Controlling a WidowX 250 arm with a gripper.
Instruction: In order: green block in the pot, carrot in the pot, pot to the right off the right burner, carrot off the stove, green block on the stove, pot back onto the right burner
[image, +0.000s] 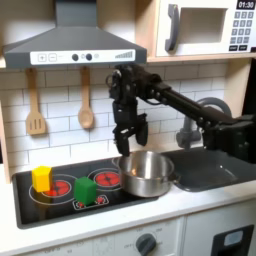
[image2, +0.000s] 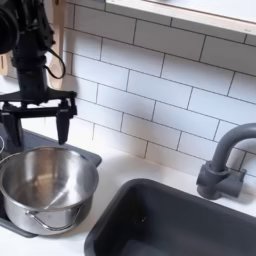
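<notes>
In the first exterior view the green block (image: 85, 190) sits on the stove (image: 30, 200) between the two red rings. The pot (image: 147, 172) stands at the stove's right end, beside the right burner (image: 106, 178). My gripper (image: 123, 141) hangs just above the pot's far left rim. In the second exterior view the gripper (image2: 37, 118) is open, its fingers (image2: 63, 122) spread wide and nothing between them, above the far rim of the empty pot (image2: 45, 185). The sink (image2: 165, 225) lies at the second exterior view's right. The carrot is out of view.
A yellow block (image: 42, 178) stands on the left burner. The arched faucet (image2: 222, 160) rises behind the sink. Two wooden utensils (image: 85, 100) hang on the tiled wall, under a range hood (image: 70, 45) and beside a microwave (image: 205, 25).
</notes>
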